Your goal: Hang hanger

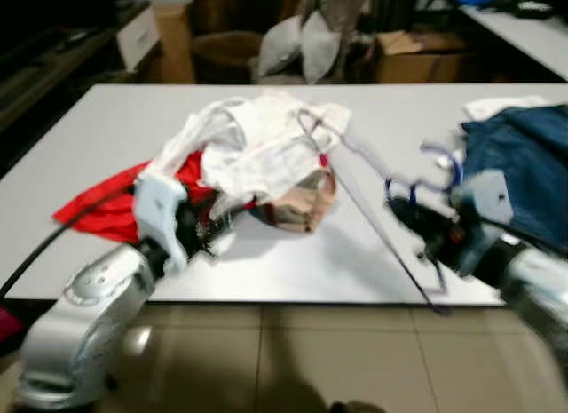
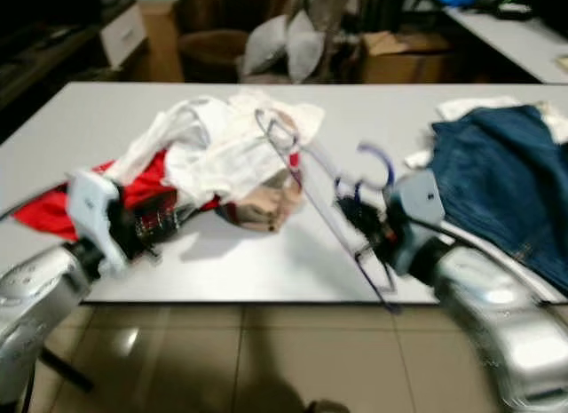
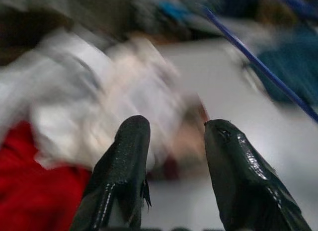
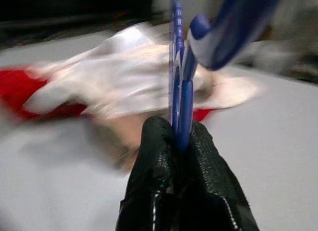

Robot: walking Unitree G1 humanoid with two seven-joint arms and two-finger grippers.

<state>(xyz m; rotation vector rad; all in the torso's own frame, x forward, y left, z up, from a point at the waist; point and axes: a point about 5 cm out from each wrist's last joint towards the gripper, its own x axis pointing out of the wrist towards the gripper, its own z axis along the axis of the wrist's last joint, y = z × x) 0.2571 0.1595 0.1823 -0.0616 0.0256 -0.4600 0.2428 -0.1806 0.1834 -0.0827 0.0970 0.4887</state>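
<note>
Standing on tan tiled floor (image 1: 355, 360), a white counter (image 1: 293, 271) is seen (cardboard boxes (image 1: 417, 58) behind); no writing is legible; the blue hanger (image 2: 324, 195) is clamped in the right gripper (image 4: 181, 141) fingers above it; left gripper (image 3: 171, 141) fingers are parted beside heaped clothes (image 1: 257, 155).

Head stereo pair: high, looking forward and down across the white table (image 1: 293, 271), near edge and tiled floor (image 1: 293, 360) low in frame, cardboard boxes (image 1: 417, 58) and clutter at the far side. Both eyes share the same scene, slightly offset; both are soft.

Left wrist cam: low over the table, very close, sighting along the left gripper (image 3: 174, 136) toward the clothes pile (image 3: 89, 102). Heavy blur; the blue mass behind is probably the jeans (image 1: 524, 164).

Right wrist cam: close, looking along the right gripper (image 4: 180, 136) and the blue hanger (image 4: 180, 87) at that pile from the opposite side.
</note>
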